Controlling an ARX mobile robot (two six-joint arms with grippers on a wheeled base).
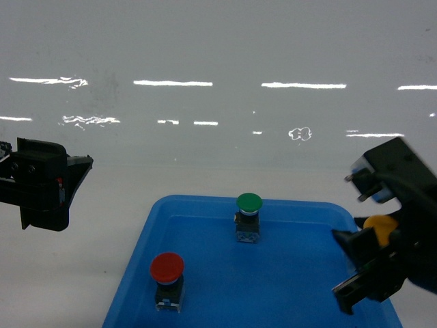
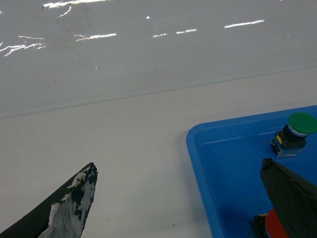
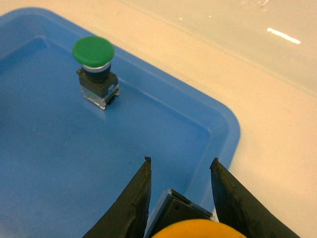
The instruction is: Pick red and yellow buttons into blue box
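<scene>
Yellow button [image 3: 195, 229]: rigid, light, slick cap; right gripper [image 3: 181, 198] fingers pinch its switch block. Left gripper [image 2: 188, 198] fingers spread. Grip red button [image 1: 167, 268] likewise.

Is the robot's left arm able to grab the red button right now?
Probably yes. The left gripper is open and empty, hanging just left of the blue tray. The red button stands upright near the tray's left side with nothing over it, and the green button stands apart from it.
</scene>
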